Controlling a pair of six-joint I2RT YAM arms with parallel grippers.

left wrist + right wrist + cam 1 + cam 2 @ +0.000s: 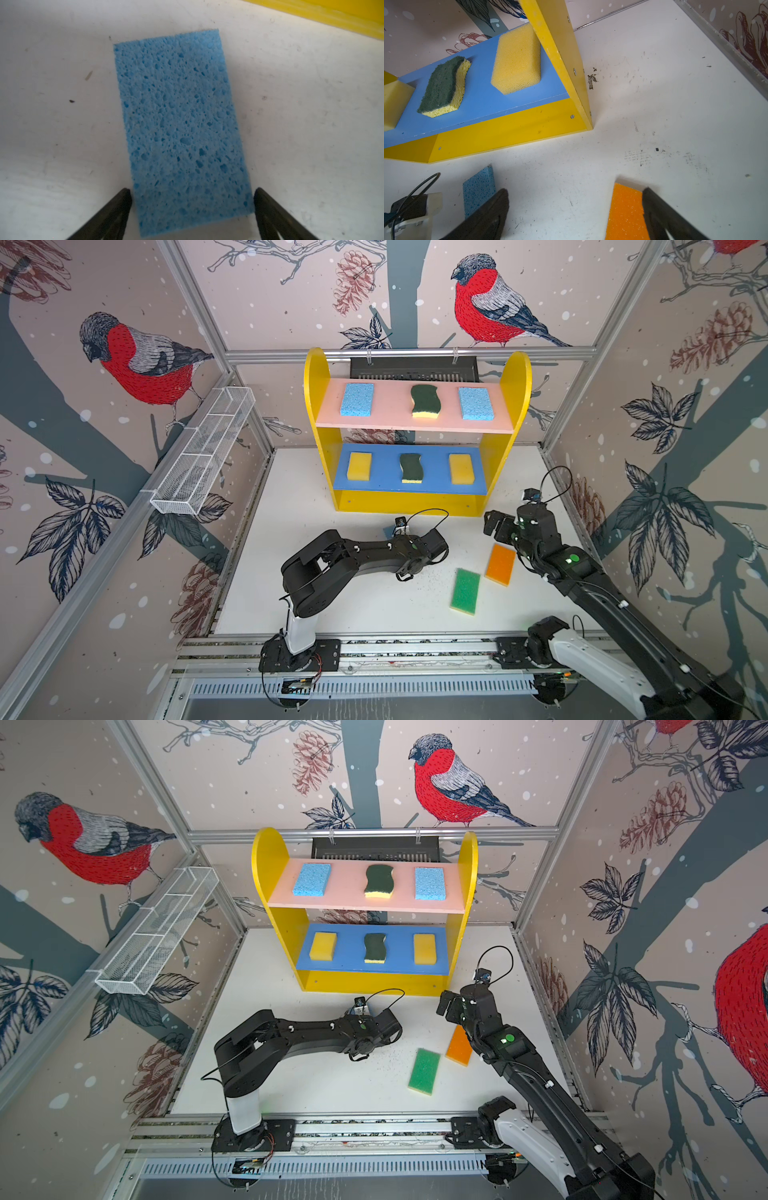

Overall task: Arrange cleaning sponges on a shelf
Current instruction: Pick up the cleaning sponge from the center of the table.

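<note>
Six sponges point(424, 401) are sitting on the shelf point(316, 377), three on the table point(353, 614). Left gripper point(192, 191) and right gripper point(575, 190) are gaping empty.

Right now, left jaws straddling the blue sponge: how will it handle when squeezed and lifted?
Probably soft: the blue sponge is open-pored foam, so its edges may dent under the left gripper. Likely light for its size. Lying flat on the table, it should slide, not roll.
</note>
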